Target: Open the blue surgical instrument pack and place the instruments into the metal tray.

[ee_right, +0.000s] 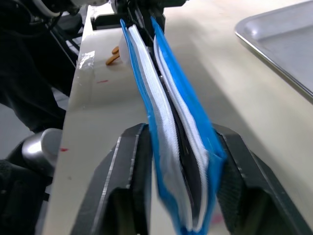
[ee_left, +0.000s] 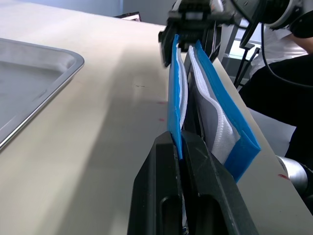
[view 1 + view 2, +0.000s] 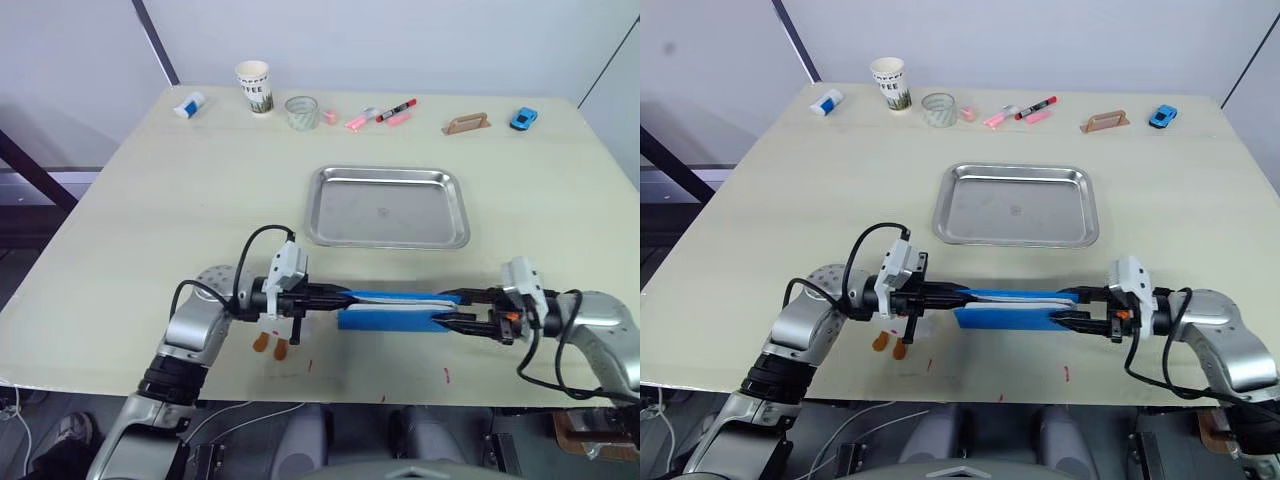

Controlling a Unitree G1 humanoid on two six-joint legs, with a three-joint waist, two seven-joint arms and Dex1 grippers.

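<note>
Blue surgical instrument pack point(image 3: 395, 310) held edge-up just above the near part of the table point(image 3: 150, 200), held by the left gripper alone, well short of the metal tray point(image 3: 388, 207), which lies empty beyond it. Layers seen parting in the wrist views: blue outer sheets spread, whitish insert point(image 2: 215, 115) showing between. Instruments not made out; a dark sliver inside, too unclear to name.

Left gripper point(image 3: 335, 296) clenched on the pack's left end, fingers point(image 2: 171, 196) pinching one blue sheet. Right gripper point(image 3: 455, 320) open around the right end, fingers point(image 1: 129, 161) straddling the whole thickness.

Step in hand, by judgement: opening the pack. To do well: pull ends apart slowly, keep open edge upward so nothing drops out, shift over the tray before tipping. Risk: right gripper closing on every layer may hold the mouth shut; regrasp on a single sheet likely needed.

Far edge: paper cup point(image 3: 254, 86), tape roll point(image 3: 301, 111), markers point(image 3: 385, 113), toy car point(image 3: 523, 118).
</note>
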